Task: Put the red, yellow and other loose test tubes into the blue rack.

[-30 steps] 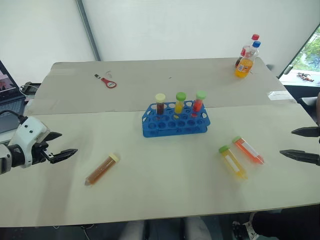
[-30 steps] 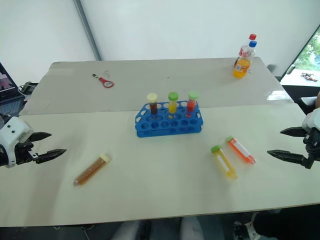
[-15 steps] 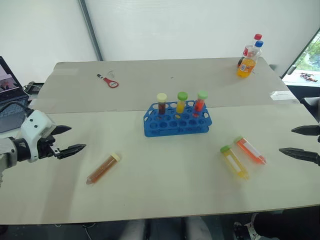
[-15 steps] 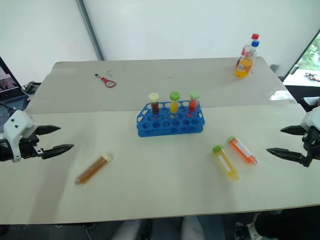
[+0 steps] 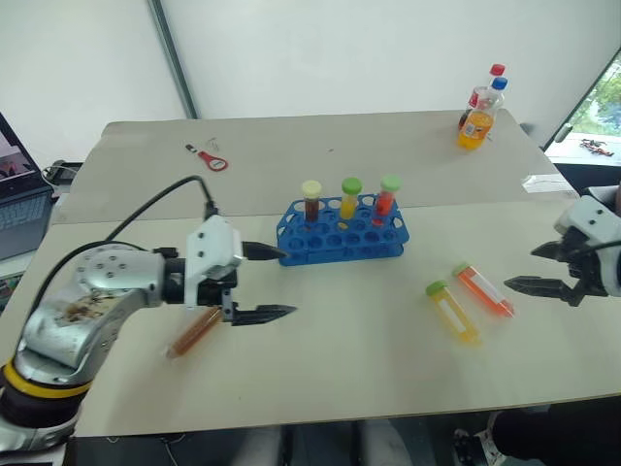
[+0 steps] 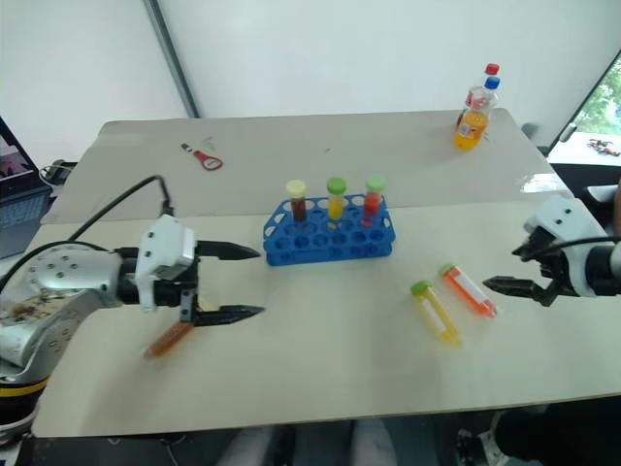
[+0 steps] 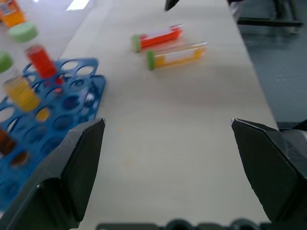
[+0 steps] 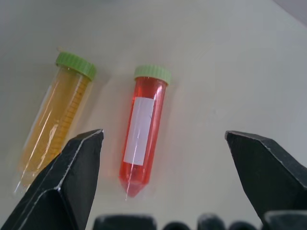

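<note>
Your left tool [image 5: 260, 283], wide and empty, has swung right over the brown tube [image 5: 194, 330]; your right tool [image 5: 543, 268], also wide, now faces the red tube [image 8: 142, 124], ready to grasp.

Two capped tubes lie side by side on the pale desk [image 8: 230, 62], apart from each other: a yellow tube [image 8: 57, 120] and a red tube [image 8: 144, 127] bearing a white label, both with green caps. The right gripper [image 8: 163, 158] hangs above them, jaws spread wide, touching neither.
</note>
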`<move>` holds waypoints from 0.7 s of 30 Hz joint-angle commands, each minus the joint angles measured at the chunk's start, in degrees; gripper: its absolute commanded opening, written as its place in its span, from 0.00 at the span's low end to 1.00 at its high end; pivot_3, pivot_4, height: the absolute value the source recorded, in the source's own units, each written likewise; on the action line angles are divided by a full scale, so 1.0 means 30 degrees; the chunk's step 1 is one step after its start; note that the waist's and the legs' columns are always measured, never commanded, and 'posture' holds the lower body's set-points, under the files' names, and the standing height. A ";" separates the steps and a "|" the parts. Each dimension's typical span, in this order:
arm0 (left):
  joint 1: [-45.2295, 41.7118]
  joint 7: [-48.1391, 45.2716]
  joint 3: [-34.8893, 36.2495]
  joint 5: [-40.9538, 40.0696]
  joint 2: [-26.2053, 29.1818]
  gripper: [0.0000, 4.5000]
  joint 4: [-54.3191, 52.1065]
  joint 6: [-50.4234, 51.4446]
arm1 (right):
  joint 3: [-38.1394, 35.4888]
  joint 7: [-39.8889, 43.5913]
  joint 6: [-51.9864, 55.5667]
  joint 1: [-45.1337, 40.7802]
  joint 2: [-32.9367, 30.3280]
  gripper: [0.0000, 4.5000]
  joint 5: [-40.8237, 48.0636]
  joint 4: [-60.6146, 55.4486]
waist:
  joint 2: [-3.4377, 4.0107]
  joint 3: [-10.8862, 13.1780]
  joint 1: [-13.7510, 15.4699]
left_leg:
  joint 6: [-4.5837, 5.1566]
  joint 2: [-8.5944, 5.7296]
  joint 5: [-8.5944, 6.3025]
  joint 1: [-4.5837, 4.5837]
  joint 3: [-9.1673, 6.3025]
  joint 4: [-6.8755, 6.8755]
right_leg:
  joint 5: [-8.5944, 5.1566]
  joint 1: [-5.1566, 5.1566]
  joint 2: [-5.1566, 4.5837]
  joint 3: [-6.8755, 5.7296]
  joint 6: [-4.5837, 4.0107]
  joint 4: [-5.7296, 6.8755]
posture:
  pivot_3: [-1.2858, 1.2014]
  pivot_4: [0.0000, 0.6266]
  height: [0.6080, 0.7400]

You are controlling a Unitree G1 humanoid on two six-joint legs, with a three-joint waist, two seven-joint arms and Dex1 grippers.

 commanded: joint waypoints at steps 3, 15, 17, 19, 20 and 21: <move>-0.1236 -0.1051 -0.1931 0.0976 -0.1026 0.99 0.0293 -0.1821 | 0.3422 -0.0903 0.3047 -0.3690 0.1303 1.00 -0.1763 0.1608 | -0.0002 0.0001 0.0026 | 0.0004 -0.0002 -0.0001 -0.0002 0.0026 0.0009 | 0.0001 0.0001 0.0001 0.0009 0.0002 -0.0015 | 0.52 0.24 1.00; -0.2299 -0.1559 -0.3790 0.2682 -0.2854 0.99 0.1137 -0.3839 | 0.8460 0.1573 0.1634 -0.8194 0.3857 1.00 -0.4755 0.8839 | -0.0002 0.0001 0.0086 | 0.0005 -0.0014 0.0001 -0.0057 0.0057 0.0071 | 0.0016 -0.0031 0.0000 0.0008 0.0028 -0.0028 | 0.52 0.24 1.00; -0.2306 -0.1504 -0.3968 0.2919 -0.3027 0.99 0.1228 -0.4003 | 0.8619 0.1701 0.1040 -0.8677 0.4245 1.00 -0.5152 0.9787 | -0.0002 0.0001 0.0068 | 0.0002 -0.0013 0.0003 -0.0056 0.0057 0.0071 | 0.0016 -0.0035 0.0000 0.0009 0.0028 -0.0025 | 0.52 0.24 1.00; -0.2235 -0.1379 -0.4130 0.3197 -0.3213 1.00 0.1323 -0.4197 | 0.8560 0.1545 0.0421 -0.9162 0.4689 0.88 -0.5529 1.0721 | -0.0002 0.0000 0.0035 | 0.0001 -0.0014 0.0004 -0.0053 0.0059 0.0073 | 0.0017 -0.0032 0.0000 0.0012 0.0030 -0.0028 | 0.52 0.24 1.00; -0.2137 -0.1242 -0.4161 0.3233 -0.3346 1.00 0.1243 -0.4142 | 0.8524 0.1609 0.0312 -0.9401 0.4896 0.81 -0.5617 1.1150 | -0.0002 0.0000 0.0019 | 0.0000 -0.0015 0.0004 -0.0046 0.0061 0.0074 | 0.0017 -0.0028 0.0000 0.0013 0.0030 -0.0024 | 0.52 0.24 1.00; -0.2052 -0.1150 -0.4171 0.3256 -0.3454 1.00 0.1162 -0.4082 | 0.8512 0.1699 0.0177 -0.9577 0.5045 0.74 -0.5737 1.1496 | -0.0002 0.0000 0.0014 | 0.0000 -0.0014 0.0004 -0.0044 0.0061 0.0075 | 0.0017 -0.0028 0.0000 0.0014 0.0030 -0.0025 | 0.52 0.24 1.00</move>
